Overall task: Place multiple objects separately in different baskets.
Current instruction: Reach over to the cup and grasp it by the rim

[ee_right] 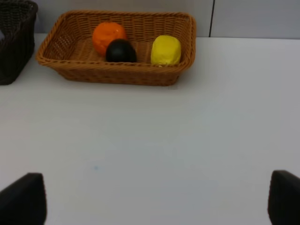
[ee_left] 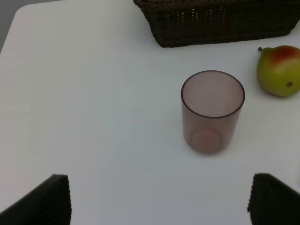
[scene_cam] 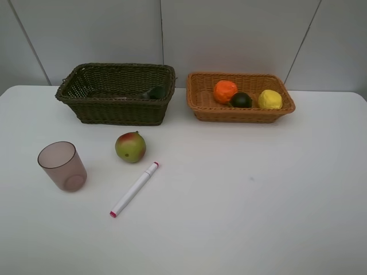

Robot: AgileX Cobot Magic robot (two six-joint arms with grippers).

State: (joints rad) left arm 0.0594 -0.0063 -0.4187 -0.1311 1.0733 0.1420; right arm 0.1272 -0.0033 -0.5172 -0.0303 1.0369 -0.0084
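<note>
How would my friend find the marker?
Start at the dark basket at the back left of the white table. In front sit a mango and a mauve cup; the marker lies nearest the front, the only long, thin white thing, pink-tipped.

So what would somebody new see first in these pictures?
Probably the bright orange and yellow lemon, with a dark round fruit between them, in the orange-tan basket at the back right. Then the green-red mango, mauve cup and white marker loose on the table in front of the dark basket.
</note>
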